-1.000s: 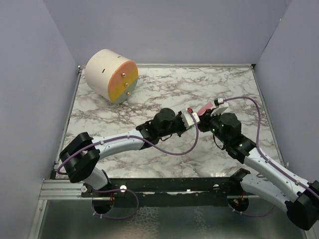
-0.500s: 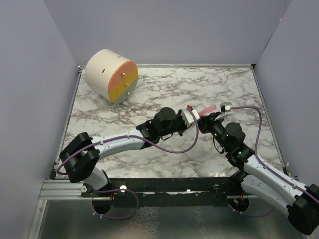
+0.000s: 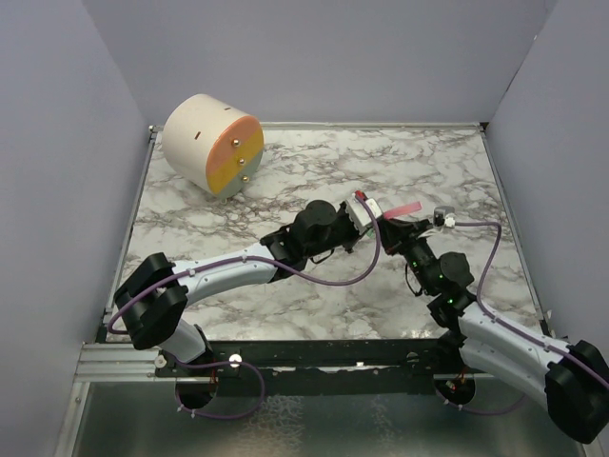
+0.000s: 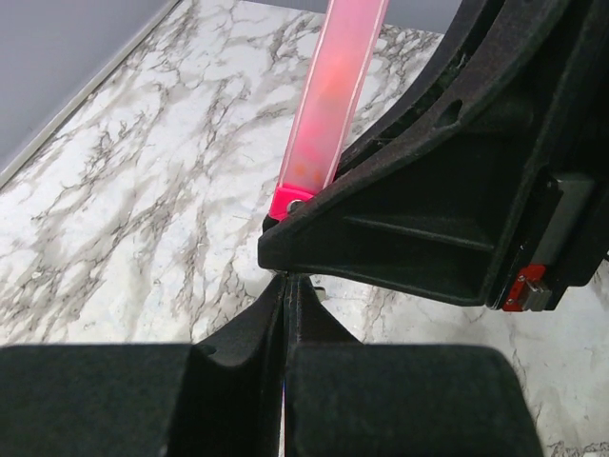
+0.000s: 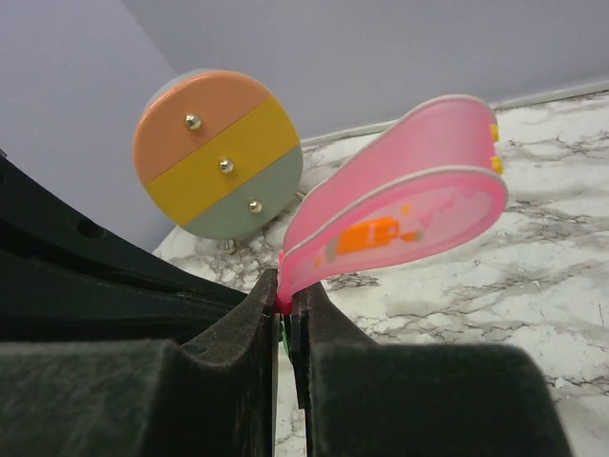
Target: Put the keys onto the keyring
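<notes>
Marble table (image 3: 447, 162) below: my right gripper (image 5: 285, 300) pinches the keyring (image 5: 400, 214) by its pink strip, upper centre, probably presenting it to my left gripper (image 4: 285, 290), fully closed, contents hidden.

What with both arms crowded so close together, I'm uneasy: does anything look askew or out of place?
The pink keyring tag sticks up in the air, curling over, pinched at its base by the right gripper rather than lying flat. The round drum lies on its side at the far left.
</notes>
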Action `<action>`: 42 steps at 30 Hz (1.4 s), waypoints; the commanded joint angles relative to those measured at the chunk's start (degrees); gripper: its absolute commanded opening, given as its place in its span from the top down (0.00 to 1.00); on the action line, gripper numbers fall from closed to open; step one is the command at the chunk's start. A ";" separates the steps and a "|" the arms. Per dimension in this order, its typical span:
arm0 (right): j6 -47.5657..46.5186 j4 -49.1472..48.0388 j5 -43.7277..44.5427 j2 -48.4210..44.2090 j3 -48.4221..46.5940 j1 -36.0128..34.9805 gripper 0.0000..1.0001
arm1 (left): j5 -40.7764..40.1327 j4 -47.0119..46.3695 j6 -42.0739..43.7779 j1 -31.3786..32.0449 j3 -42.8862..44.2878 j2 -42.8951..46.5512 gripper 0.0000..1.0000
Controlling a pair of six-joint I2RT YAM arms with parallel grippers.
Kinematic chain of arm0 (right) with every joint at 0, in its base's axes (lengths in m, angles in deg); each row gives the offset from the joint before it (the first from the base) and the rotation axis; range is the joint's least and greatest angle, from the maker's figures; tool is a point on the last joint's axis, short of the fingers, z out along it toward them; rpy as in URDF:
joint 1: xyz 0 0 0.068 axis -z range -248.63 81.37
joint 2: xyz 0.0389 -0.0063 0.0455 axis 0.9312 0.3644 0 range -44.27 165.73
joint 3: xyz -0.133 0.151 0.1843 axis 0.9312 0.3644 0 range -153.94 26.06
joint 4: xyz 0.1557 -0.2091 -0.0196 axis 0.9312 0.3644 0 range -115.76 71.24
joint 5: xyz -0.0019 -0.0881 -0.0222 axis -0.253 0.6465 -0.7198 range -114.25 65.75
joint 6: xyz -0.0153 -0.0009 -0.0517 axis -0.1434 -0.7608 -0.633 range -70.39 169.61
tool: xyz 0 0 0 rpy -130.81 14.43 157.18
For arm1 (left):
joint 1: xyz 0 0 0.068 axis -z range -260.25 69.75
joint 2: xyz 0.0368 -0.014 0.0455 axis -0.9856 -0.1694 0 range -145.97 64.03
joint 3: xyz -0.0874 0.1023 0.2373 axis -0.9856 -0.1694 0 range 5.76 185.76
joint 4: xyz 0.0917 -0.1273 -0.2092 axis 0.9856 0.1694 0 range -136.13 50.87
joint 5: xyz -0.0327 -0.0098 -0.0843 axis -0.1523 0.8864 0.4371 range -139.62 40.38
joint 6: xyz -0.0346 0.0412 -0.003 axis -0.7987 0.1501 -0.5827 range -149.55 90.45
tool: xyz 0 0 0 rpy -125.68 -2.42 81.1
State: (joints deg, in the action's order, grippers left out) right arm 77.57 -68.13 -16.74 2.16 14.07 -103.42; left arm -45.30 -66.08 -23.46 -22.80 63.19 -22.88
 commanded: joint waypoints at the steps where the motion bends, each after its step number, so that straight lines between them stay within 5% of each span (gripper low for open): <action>1: 0.84 -12.37 0.62 3.04 1.93 -0.11 0.99 | -2.32 -1.95 -1.41 0.21 2.50 -0.11 1.00; 19: 2.52 -40.69 0.75 16.58 7.32 -0.11 0.99 | -3.44 -1.40 -2.99 -0.32 2.73 -0.01 1.00; 42: 2.88 -59.50 0.95 30.06 4.16 -0.11 0.99 | -2.62 -3.25 -5.36 -1.41 2.37 -0.45 1.00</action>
State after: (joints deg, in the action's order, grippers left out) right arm 79.98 -108.87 -14.82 31.13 19.91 -103.33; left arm -49.04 -64.72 -27.40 -24.33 64.45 -23.28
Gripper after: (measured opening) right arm 0.073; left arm 0.009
